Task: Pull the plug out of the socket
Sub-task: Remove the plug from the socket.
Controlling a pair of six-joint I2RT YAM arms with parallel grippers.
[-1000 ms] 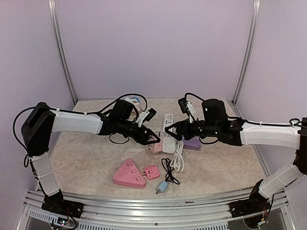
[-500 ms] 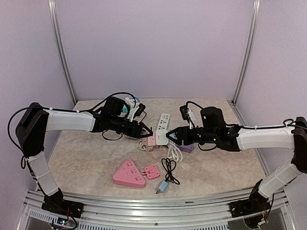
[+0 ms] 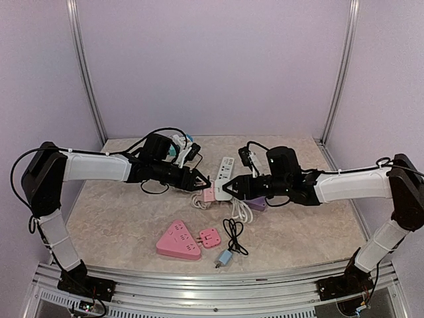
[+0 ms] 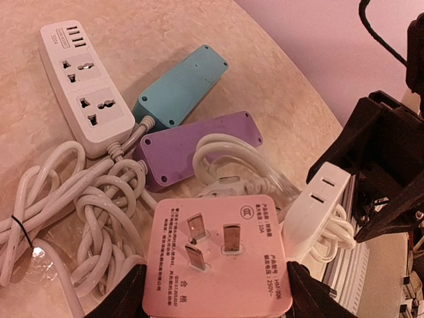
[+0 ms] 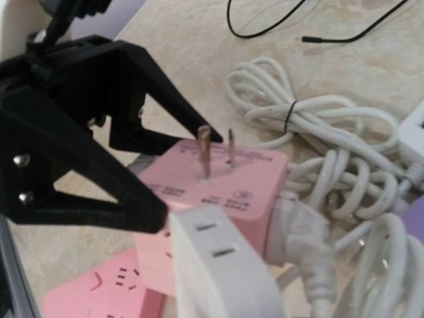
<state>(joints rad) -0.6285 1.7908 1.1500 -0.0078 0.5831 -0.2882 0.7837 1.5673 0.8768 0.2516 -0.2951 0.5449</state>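
At centre of table [image 3: 119, 218], pink socket [image 4: 218, 265] clamped by left gripper [image 4: 217, 286]. White plug [image 4: 317, 205] not yet separated. Right gripper [image 3: 230, 187] placed at plug; whether it is gripped cannot be told. Pull-off left.

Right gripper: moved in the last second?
Yes. The right gripper came down, mostly, to the white plug at the pink socket.

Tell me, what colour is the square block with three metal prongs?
The block is pink; the left wrist view shows it best.
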